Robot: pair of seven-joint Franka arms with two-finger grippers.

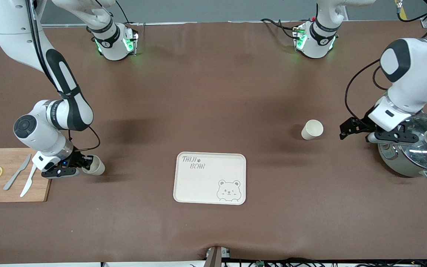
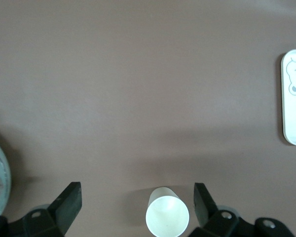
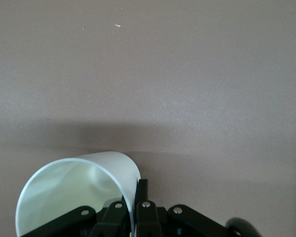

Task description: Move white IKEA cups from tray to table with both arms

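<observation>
Right gripper [image 1: 83, 168] fingers pinch one cup's [image 1: 95, 165] rim, near the table's right-arm end. Left gripper [image 1: 347, 129] fingers spread, clear of second cup [image 1: 312, 129], toward left-arm end.

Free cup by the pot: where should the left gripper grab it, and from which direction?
The free cup stands upright on the table, mouth up, apart from the pot. Probably best: come in level from the pot's end with the left gripper, open, and close on the side wall at mid-height. Its taper and thin rim favor a wall grip. In the left wrist view it sits between the fingers.
</observation>
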